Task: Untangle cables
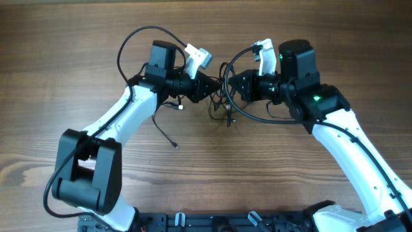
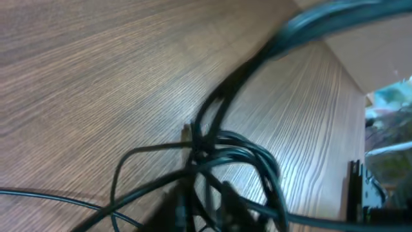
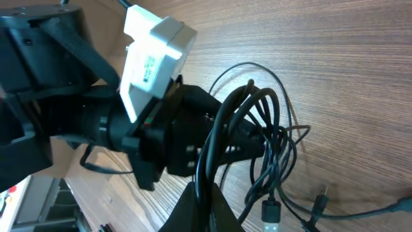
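The cables (image 1: pixel 223 111) are thin black cords bunched in a tangle between my two grippers at mid-table. In the right wrist view the coil (image 3: pixel 261 125) hangs in loops, with a USB plug (image 3: pixel 271 213) and a small plug (image 3: pixel 320 197) lying on the wood. My right gripper (image 3: pixel 205 205) is shut on two strands rising from the coil. My left gripper (image 1: pixel 211 89) faces it from the left, its tip inside the coil (image 2: pixel 222 151), and its dark fingers (image 2: pixel 222 203) are closing around strands, though that view is blurred. One loose cord end (image 1: pixel 175 145) trails toward the front.
The wooden table (image 1: pixel 77 38) carries nothing else. Thicker black arm cables (image 1: pixel 132 42) arch above each wrist. A dark rail (image 1: pixel 212 222) runs along the front edge between the arm bases.
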Robot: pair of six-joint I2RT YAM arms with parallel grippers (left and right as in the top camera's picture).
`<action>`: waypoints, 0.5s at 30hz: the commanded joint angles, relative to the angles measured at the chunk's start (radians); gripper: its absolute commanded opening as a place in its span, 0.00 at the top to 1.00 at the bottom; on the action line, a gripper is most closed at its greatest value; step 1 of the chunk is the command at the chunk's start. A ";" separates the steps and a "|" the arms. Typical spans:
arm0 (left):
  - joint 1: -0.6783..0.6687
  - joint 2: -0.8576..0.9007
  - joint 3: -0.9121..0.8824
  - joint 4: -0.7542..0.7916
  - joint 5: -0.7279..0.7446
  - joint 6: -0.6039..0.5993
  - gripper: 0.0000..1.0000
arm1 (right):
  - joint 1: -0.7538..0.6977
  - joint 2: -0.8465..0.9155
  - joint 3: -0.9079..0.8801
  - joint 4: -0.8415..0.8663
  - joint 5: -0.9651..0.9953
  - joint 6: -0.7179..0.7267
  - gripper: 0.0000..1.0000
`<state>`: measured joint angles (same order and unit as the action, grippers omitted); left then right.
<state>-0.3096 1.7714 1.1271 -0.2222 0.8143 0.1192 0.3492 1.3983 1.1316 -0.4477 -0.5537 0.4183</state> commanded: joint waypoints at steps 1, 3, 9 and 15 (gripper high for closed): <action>-0.003 0.029 0.005 0.001 0.003 0.008 0.89 | 0.007 -0.023 0.007 0.007 -0.024 0.004 0.95; -0.003 0.029 0.005 0.002 0.003 0.008 0.92 | 0.007 -0.023 0.007 0.007 -0.020 0.003 0.95; 0.040 0.021 0.005 -0.003 0.012 0.004 0.96 | 0.007 -0.022 0.007 -0.044 0.130 0.005 0.96; 0.139 -0.059 0.005 -0.024 0.120 0.002 0.96 | 0.007 -0.005 0.006 -0.123 0.277 0.026 0.95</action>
<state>-0.2188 1.7828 1.1271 -0.2409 0.8783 0.1181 0.3531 1.3983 1.1316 -0.5659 -0.3664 0.4332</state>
